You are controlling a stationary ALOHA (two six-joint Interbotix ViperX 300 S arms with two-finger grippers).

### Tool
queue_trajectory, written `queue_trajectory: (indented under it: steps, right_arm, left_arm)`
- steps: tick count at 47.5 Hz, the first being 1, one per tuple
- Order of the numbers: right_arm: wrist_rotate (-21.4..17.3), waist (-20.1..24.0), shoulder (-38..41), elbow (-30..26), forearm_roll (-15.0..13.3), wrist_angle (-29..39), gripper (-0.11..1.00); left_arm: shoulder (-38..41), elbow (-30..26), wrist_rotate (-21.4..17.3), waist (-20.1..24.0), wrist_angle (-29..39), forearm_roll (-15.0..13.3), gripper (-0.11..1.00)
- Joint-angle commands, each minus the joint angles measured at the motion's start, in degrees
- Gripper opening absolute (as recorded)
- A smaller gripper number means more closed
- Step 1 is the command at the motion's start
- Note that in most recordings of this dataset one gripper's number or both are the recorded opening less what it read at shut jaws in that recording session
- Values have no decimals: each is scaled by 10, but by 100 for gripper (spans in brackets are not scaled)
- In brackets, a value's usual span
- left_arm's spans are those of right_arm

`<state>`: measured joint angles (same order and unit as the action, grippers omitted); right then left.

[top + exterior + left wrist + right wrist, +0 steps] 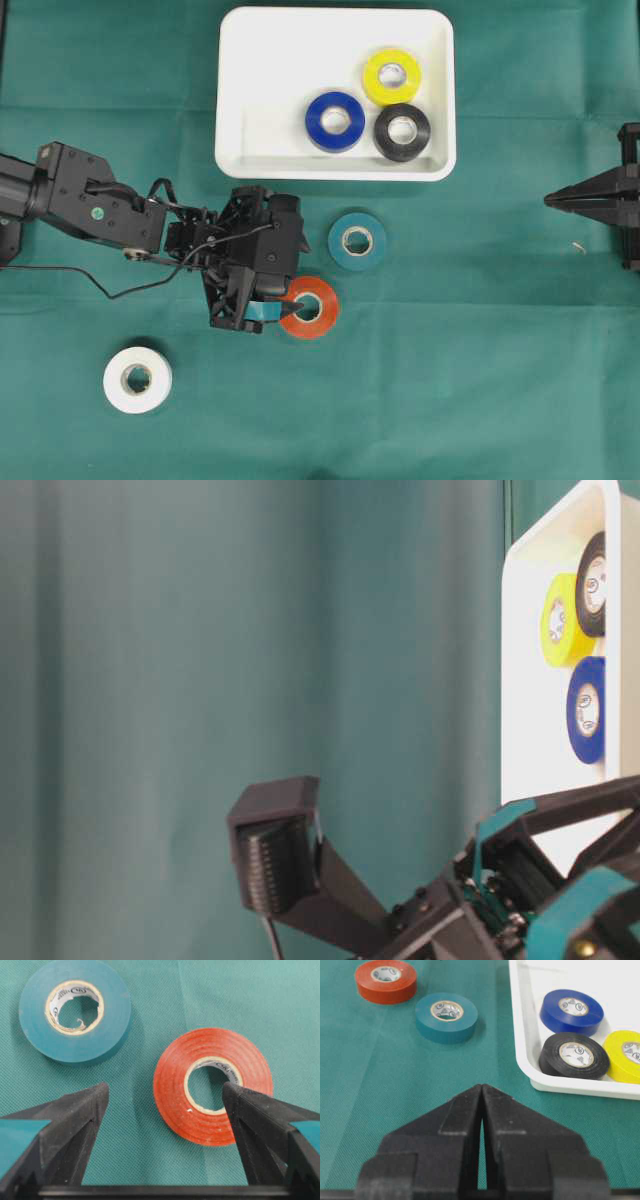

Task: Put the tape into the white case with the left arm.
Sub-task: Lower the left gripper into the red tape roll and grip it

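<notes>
Red tape roll (212, 1087) below white case (250, 140); left gripper (165, 1097) jaws wide open, right fingertip (237, 1097) over hole, nothing gripped; lower, straddle one wall, then close.

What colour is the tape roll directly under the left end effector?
Orange-red roll, lying flat on the green cloth; clearest in the left wrist view.

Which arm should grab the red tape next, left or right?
Left. Its open gripper already hangs over the red tape, one finger at the core hole. The right gripper is shut, parked at the table's far side.
</notes>
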<state>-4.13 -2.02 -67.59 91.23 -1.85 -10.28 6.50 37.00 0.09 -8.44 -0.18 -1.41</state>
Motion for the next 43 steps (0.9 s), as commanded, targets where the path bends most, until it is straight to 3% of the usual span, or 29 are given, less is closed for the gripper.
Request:
queue_trajectory:
  steps: [1, 32, 39, 43]
  right_arm:
    - [-1, -1, 4, -5, -1, -6, -9]
    - [-1, -1, 4, -5, -1, -7, -9]
    - [-1, -1, 4, -4, -1, -7, -9]
    - [-1, -1, 4, -5, -1, -7, -9]
  left_arm:
    - [-1, -13, 1, -1, -2, -1, 97]
    - [63, -41, 2, 0, -2, -1, 96]
    - [78, -50, 2, -1, 2, -1, 91]
    - [83, -53, 2, -1, 7, -1, 83]
